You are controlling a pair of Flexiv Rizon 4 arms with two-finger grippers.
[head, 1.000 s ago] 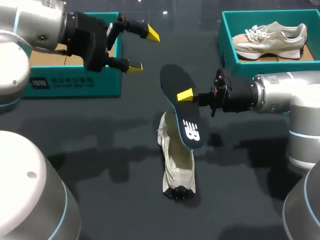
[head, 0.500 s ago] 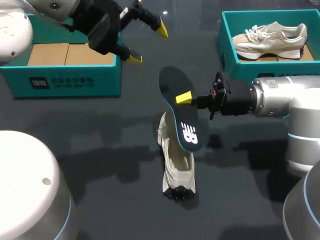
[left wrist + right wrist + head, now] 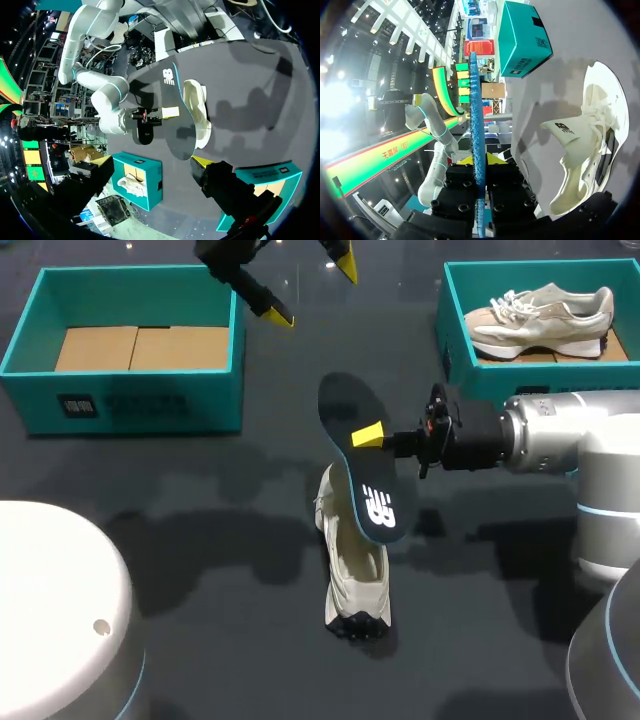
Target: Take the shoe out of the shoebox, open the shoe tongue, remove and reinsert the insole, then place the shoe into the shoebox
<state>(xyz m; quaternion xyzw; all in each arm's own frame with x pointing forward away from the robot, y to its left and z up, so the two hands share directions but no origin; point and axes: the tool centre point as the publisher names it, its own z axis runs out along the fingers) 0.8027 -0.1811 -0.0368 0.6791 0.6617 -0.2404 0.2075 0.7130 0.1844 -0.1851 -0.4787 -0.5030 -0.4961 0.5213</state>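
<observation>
From above, the insole [image 3: 347, 405] is out of the shoe [image 3: 353, 570] and pinched in the right tool [image 3: 372, 435], so the removal looks done and reinsertion is the step in hand. The insole is a thin, dark, bean-shaped sheet with a white logo, held tilted over one end of the shoe; whether its lower tip touches the shoe is unclear. The shoe is cream, soft and crumpled-looking, lying on the dark matt surface [image 3: 200, 530], well apart from the teal shoebox [image 3: 130, 405], whose floor is plain cardboard [image 3: 140, 348]. A second box [image 3: 447, 330] of the same stiff teal card holds a tan shoe [image 3: 540, 315]. The left tool [image 3: 313, 287] hangs spread wide and empty beyond the shoebox's far corner. In the left wrist view, ahead of that tool's two visible yellow tips, the insole shows as a broad flat blade beside the pale shoe. In the right wrist view the insole is edge-on, a blue foam strip clamped between both yellow tips, and beside it the shoe gapes, its tongue folded up and out. Next, I judge, the insole must be lined up with the shoe's length and slid tip-first into the opening; being floppy, it may buckle, and the light shoe may skid unless the left tool steadies it.
</observation>
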